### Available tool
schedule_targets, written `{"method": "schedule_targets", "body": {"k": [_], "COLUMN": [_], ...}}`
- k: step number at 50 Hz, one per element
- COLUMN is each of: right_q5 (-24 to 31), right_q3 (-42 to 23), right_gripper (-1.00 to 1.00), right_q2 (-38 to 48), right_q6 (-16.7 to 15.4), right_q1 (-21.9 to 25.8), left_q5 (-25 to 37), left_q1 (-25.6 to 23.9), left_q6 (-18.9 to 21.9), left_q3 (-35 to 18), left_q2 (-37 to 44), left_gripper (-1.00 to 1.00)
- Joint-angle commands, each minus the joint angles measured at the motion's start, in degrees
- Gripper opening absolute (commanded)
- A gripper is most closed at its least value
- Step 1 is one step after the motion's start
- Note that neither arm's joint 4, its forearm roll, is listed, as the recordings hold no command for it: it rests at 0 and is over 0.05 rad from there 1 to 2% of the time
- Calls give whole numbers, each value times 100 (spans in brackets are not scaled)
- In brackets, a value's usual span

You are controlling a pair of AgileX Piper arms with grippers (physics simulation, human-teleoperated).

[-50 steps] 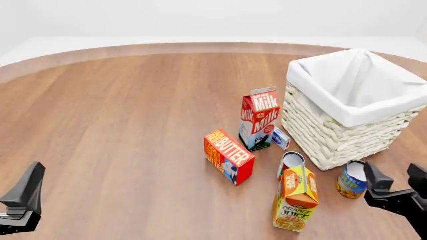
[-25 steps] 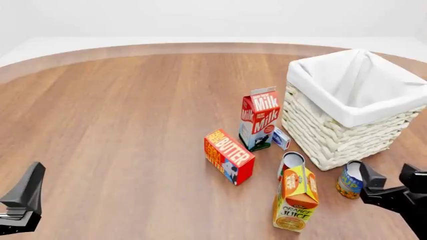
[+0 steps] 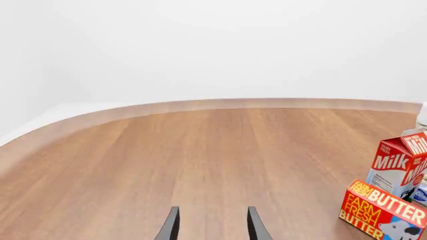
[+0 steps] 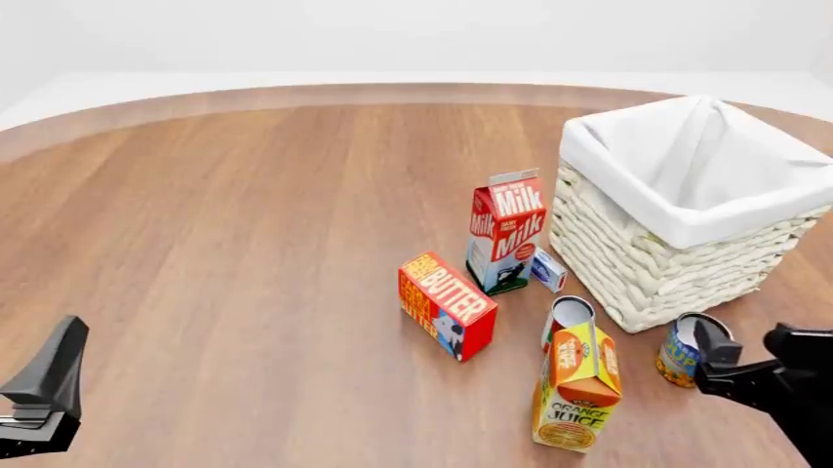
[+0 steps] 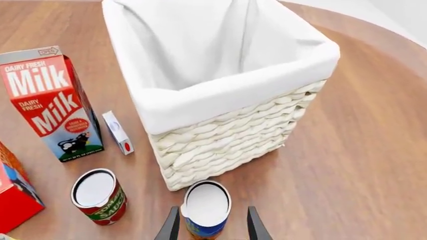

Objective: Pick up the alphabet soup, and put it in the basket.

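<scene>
Wooden table (image 4: 260, 214) carrying all items. Basket (image 4: 651, 263): square, woven, upright at the far right of the front view, white cloth lining folded over its rim; the visible interior shows only lining. Milk carton (image 4: 505, 234): upright, just left of the basket, with a small white-and-blue box (image 4: 548, 270) between the two. Butter box (image 4: 446, 304): lying on the table, nearer than the milk. Orange juice carton (image 4: 578, 387): upright at the near edge, partly hiding a red-and-white can (image 4: 569, 314) behind it.

Alphabet soup (image 5: 206, 210): upright on the table just beside the basket's near corner, long axis vertical, pale top facing up, blue label above a yellow-orange band. The can stands apart from the basket wall and to the right of the red-and-white can.

Right gripper (image 5: 209, 225): low at the table's near right, fingers spread to either side of the soup can; contact with the label cannot be told. Left gripper (image 3: 209, 226): at the near left, fingers spread over bare table, holding nothing, well apart from the items.
</scene>
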Motion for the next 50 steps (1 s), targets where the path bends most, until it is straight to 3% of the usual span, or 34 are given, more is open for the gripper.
{"method": "schedule_targets", "body": {"k": [1,20,50], "right_q5": [-191,-1189,-1991], "right_q3": [0,0,0], "right_gripper": [100,100,100], "right_q2": [298,1527,2544], "right_q6": [41,178,208], "right_q1": [7,89,95], "left_q5": [0,0,0], "left_q1": [0,0,0], "left_q6": [0,0,0], "left_q3": [0,0,0], "left_q2": [0,0,0], "left_gripper": [100,100,100]}}
